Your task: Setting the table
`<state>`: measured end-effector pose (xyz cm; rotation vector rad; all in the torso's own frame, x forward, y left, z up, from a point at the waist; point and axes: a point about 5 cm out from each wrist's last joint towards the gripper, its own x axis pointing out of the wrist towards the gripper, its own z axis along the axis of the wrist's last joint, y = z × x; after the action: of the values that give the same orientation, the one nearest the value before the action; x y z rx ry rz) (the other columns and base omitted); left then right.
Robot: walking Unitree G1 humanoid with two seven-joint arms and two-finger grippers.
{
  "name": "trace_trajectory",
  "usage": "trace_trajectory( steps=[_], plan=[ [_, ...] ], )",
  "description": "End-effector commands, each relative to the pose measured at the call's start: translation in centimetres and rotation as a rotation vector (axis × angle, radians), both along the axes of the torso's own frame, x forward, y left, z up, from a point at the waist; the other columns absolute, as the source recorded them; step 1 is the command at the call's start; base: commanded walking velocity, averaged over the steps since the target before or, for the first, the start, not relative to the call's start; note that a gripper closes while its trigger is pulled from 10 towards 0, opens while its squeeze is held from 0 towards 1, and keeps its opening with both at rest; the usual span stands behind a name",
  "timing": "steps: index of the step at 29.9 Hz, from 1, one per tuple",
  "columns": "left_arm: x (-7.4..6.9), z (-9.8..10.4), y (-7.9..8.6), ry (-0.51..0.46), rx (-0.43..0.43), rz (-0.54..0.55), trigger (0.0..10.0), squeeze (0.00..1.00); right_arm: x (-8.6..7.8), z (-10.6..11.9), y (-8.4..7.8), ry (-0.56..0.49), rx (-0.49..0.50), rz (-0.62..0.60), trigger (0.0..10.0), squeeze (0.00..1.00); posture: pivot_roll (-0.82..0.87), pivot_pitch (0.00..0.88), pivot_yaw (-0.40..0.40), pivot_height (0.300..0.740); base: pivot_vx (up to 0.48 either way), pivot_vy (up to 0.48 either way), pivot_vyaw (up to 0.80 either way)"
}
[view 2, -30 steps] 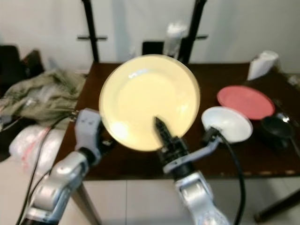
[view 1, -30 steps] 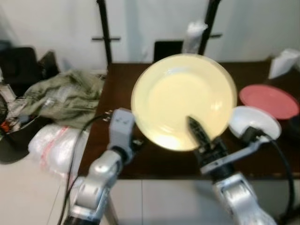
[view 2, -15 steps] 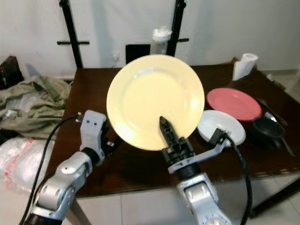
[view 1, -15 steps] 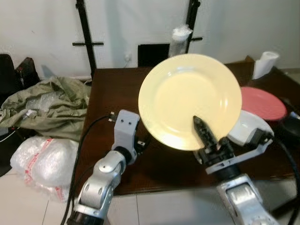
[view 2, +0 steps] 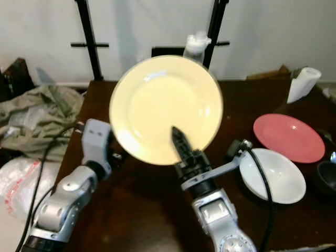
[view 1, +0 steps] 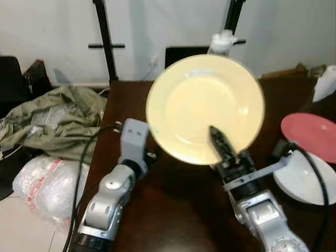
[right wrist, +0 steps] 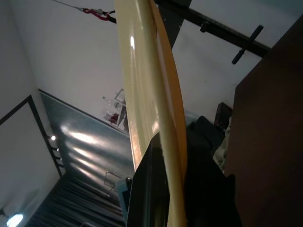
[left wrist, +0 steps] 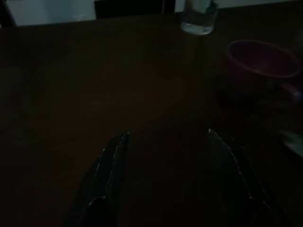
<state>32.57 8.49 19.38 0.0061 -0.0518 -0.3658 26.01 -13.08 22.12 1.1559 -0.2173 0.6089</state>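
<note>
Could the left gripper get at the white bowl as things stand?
Probably not. The left gripper is open at the table's left side; the white bowl lies beyond the right gripper and its yellow plate.

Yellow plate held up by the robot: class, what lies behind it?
Behind the yellow plate, gripped by the right gripper, a clear bottle's top and a black stand show above its rim, with dark table beside it. The tabletop directly behind is hidden.

White wall (view 1: 47,21) behind, two black stand poles (view 1: 105,37) against it. Dark brown wooden table (view 2: 157,220) fills the foreground. Pale tiled floor (view 1: 21,231) off the table's left edge, with crumpled olive cloth (view 1: 58,118) and clear plastic bag (view 1: 39,186).
</note>
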Motion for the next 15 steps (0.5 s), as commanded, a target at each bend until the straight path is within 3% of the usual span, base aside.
trace_trajectory(
  steps=[1,15],
  plan=[
    [-0.29,-0.33,-0.39,0.014,-0.002,-0.027,10.0,0.00,-0.24,-0.05,-0.25,0.002,-0.002,-0.013,10.0,0.00,-0.05,0.113,0.073,0.740,0.000,0.000,0.00],
    [-0.32,-0.39,-0.42,0.020,-0.003,-0.029,10.0,0.00,0.01,-0.45,-0.17,0.035,-0.027,-0.021,10.0,0.00,-0.05,0.116,0.073,0.740,0.000,0.000,0.00]
  ],
)
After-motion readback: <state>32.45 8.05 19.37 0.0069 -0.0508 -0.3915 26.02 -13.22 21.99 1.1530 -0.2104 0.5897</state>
